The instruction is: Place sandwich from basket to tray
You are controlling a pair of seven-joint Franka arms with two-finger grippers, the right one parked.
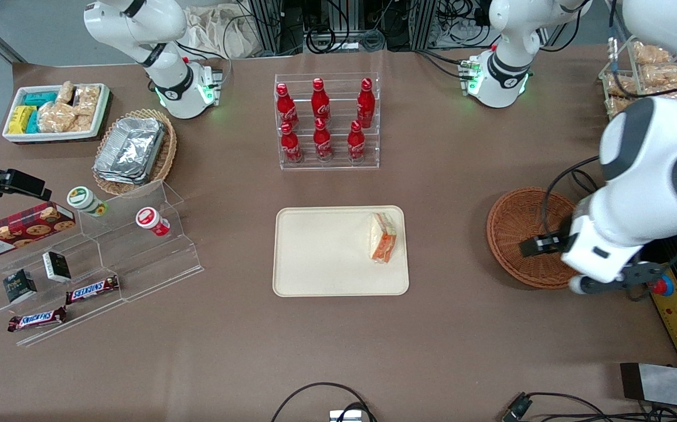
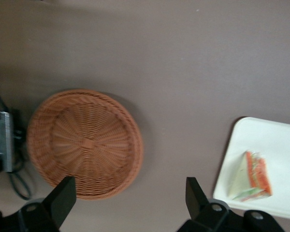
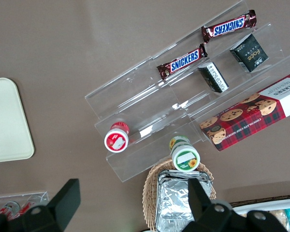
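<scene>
One sandwich [image 1: 383, 237] already lies on the tray [image 1: 315, 275], the basket [image 1: 517, 225] sits empty, and the end effector [image 2: 130, 198] hangs above it, fingers spread and holding nothing, so only retreat looks left.

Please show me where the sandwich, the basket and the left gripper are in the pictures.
sandwich [image 1: 383, 237]: front view, on its wrapped bread face.
basket [image 1: 514, 220]: front view, on its bare woven floor.
gripper [image 2: 130, 195]: left wrist view, midway between its open fingertips, above the basket's rim.

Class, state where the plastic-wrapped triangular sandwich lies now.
The wrapped triangular sandwich lies on the cream-beige rectangular tray, at its end nearest the round reddish-brown wicker basket.
</scene>
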